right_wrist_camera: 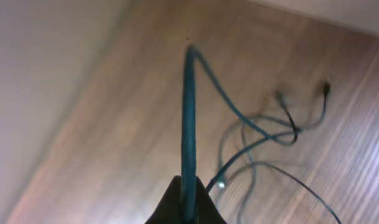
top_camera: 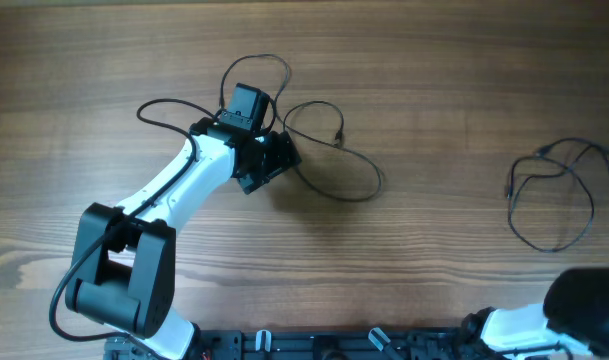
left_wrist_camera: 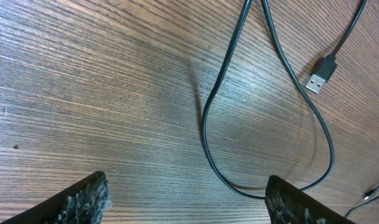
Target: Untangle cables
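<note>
Thin black cables lie in two groups. One group [top_camera: 329, 150] loops around my left gripper [top_camera: 272, 163] at centre left. In the left wrist view the gripper [left_wrist_camera: 189, 205] is open and empty just above the table, with a cable loop [left_wrist_camera: 205, 124] running to its right finger and a USB plug [left_wrist_camera: 320, 74] beyond. The other group [top_camera: 554, 190] lies at the right. My right gripper [right_wrist_camera: 188, 202] is shut on a cable [right_wrist_camera: 189, 112] that rises from the jaws, then drops to loose loops [right_wrist_camera: 270, 137] on the table.
The wooden table [top_camera: 444, 100] fills the overhead view. My left arm [top_camera: 174, 200] stretches from the front left. Part of the right arm [top_camera: 584, 300] sits at the front right corner. A pale wall or floor [right_wrist_camera: 40, 74] borders the table in the right wrist view.
</note>
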